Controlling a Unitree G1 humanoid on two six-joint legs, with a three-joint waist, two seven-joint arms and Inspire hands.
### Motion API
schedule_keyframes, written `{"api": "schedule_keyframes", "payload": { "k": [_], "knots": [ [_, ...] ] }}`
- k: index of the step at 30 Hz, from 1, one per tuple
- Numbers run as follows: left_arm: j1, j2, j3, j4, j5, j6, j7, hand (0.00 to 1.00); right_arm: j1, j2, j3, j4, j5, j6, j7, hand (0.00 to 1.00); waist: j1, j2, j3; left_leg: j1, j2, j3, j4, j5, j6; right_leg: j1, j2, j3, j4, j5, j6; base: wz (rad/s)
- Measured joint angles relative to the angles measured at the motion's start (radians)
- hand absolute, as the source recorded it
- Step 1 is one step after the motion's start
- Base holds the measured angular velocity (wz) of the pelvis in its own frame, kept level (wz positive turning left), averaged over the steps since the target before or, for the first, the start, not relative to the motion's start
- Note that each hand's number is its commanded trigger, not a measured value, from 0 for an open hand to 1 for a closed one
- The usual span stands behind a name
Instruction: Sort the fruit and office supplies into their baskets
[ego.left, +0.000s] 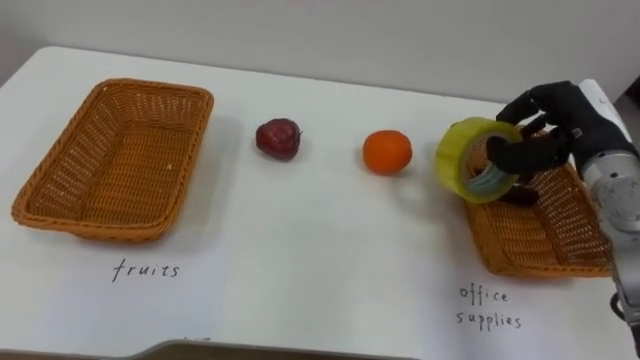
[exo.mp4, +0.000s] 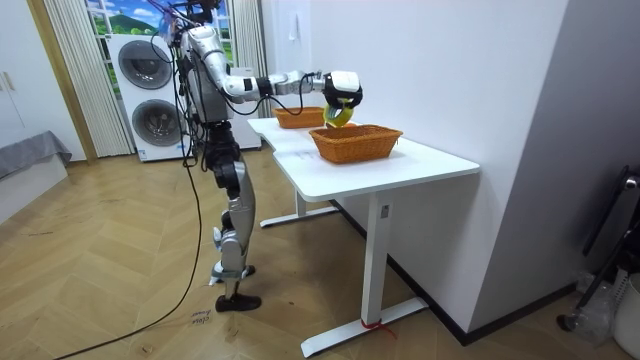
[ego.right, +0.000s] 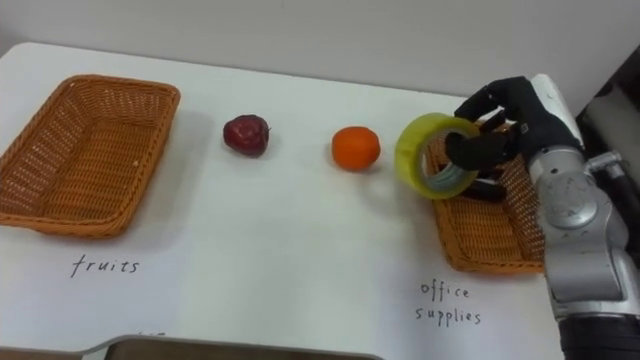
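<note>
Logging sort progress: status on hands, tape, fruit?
Right hand shut on tape roll, over office basket rim. Apple, orange on table, not yet sorted. Nothing in the way.

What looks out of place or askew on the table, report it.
Nothing is spilled or damaged. The apple and orange lie on the table, outside the fruits basket. The right robot hand holds the tape roll tilted over the rim of the office-supplies basket.

Bright even indoor light, white table (ego.left: 300, 260) evenly lit, soft shadow under orange (ego.left: 387, 151)
</note>
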Motion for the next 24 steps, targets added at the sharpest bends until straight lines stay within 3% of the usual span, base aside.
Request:
{"api": "schedule_keyframes", "payload": {
  "k": [24],
  "knots": [
    [0.034,0.001,0.019,0.001,0.0,0.013,0.001,0.0,0.012,-0.015,-0.047,0.099,-0.045,0.005,-0.037,1.0,-0.024,0.0,-0.0054,0.004,-0.001,0.002,0.018,-0.003,0.004,0.013,-0.002,0.003,0.004,0.0,0.0,0.01]
  ]
}}
